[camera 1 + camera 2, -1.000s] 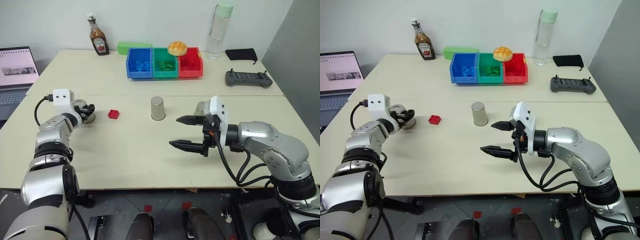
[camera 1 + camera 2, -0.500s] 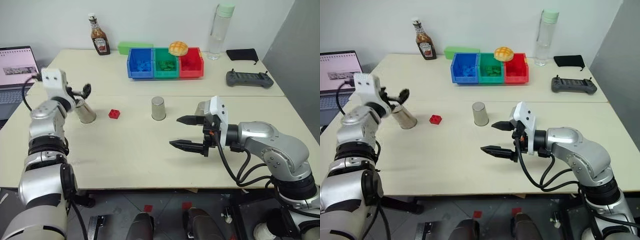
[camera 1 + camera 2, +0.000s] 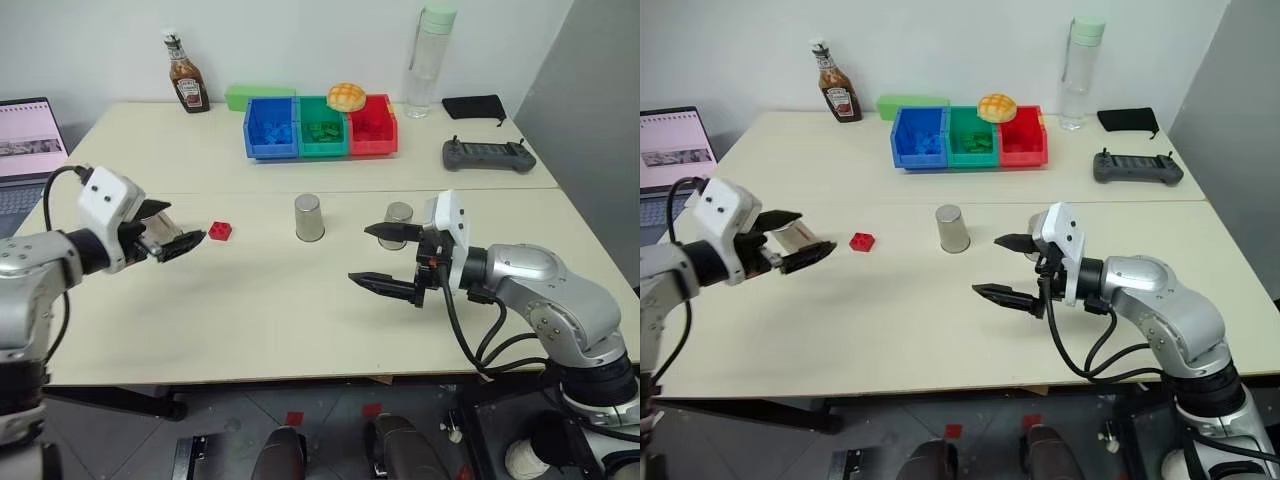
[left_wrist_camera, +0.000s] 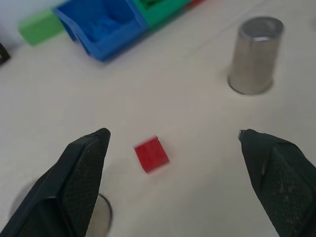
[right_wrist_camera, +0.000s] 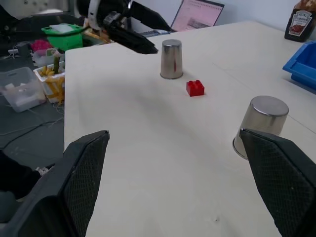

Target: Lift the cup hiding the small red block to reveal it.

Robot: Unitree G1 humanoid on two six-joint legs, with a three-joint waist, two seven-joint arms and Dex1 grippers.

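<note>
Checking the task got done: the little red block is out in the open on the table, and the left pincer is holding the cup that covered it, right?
Not quite. The small red block does lie uncovered, but the left pincer is open and empty; the right wrist view shows that cup standing on the table beside the block.

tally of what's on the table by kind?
Cups: 3
Red block: 1
Bins: 3, blue, green, red
Green box: 1
Ketchup bottle: 1
Water bottle: 1
Bun: 1
Controller: 1
Black pouch: 1
Total: 13
</note>
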